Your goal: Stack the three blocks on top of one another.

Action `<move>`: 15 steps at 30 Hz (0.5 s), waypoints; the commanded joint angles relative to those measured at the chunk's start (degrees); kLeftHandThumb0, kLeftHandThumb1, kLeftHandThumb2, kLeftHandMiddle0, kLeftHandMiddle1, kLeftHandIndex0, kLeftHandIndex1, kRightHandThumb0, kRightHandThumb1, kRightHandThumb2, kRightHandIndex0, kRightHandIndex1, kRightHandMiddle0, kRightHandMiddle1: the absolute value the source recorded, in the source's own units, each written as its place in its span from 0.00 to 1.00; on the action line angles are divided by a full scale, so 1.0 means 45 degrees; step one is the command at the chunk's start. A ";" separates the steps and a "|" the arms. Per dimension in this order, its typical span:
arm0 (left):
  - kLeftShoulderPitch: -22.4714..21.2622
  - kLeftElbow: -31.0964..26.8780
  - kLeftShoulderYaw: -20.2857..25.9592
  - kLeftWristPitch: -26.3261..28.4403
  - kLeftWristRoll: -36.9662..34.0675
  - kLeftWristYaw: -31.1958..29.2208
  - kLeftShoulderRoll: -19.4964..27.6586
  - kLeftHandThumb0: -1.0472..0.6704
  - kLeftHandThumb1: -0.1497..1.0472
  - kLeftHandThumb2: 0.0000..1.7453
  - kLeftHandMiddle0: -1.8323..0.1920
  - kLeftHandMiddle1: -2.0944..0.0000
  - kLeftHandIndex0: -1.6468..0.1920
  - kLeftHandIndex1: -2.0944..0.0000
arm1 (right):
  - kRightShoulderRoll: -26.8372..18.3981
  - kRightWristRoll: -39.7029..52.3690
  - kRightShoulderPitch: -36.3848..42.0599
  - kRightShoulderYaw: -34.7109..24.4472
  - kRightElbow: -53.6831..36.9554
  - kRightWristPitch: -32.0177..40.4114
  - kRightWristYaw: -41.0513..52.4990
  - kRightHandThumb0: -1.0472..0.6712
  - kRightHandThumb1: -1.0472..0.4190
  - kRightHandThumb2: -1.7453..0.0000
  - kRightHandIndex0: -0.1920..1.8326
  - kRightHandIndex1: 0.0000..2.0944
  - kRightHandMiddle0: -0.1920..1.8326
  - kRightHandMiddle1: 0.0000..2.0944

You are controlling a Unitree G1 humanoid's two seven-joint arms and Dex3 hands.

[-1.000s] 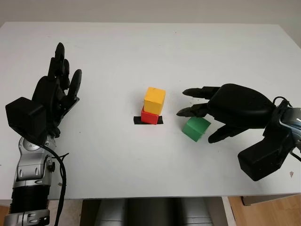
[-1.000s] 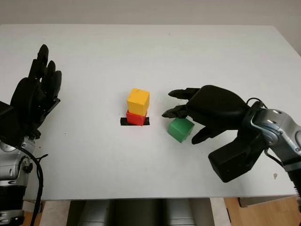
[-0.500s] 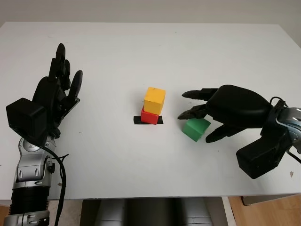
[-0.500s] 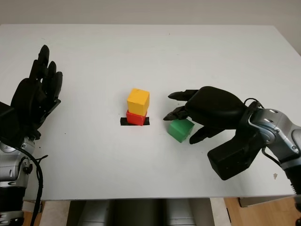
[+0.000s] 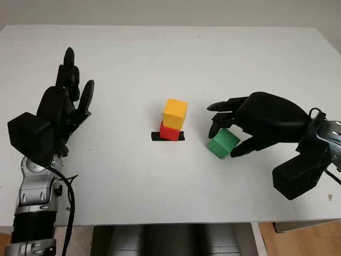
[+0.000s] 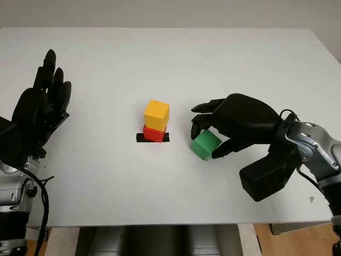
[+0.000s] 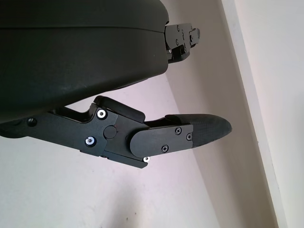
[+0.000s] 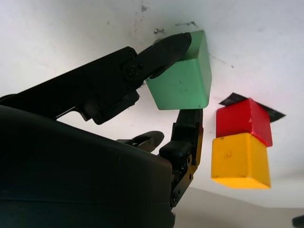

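Right hand (image 5: 266, 125), nearest: fingers (image 8: 164, 50) pinching green block (image 5: 222, 142), thumb on one face, one finger on the opposite face, the other stretched out clear of the block. Block tilted between the fingertips, seemingly just clear of table (image 5: 160, 202), though contact cannot be ruled out. Judged step: grasp made on the third block, lift beginning.

Just beyond the fingertips, toward the centre: yellow block (image 5: 175, 113) sitting on red block (image 5: 169, 132), red on a strip of black tape (image 5: 154, 137). Two tiers done, one left.

Next move, as a judgement: raise green above yellow's top, carry it sideways over the stack, level it, set it down squarely, then loosen the pinch without nudging the tower. Risk: tilted block landing on an edge and toppling yellow.

Left hand (image 5: 61, 114), well apart from the blocks: open, holding nothing, idle.
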 commanded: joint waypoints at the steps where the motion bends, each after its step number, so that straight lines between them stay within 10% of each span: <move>1: 0.0098 0.0090 -0.0036 -0.0201 0.0020 0.0008 0.0030 0.23 1.00 0.31 0.99 0.97 0.98 0.98 | 0.0244 0.0724 -0.0244 -0.0211 -0.0004 0.0688 0.0473 0.38 0.09 0.97 0.32 0.03 0.35 0.60; 15: 0.0057 0.0186 -0.0110 -0.0285 0.0143 0.0068 -0.0012 0.23 1.00 0.31 0.99 0.97 0.99 0.98 | 0.0830 0.2408 -0.0618 -0.1131 0.0051 0.2657 0.0701 0.39 0.11 0.97 0.33 0.04 0.35 0.59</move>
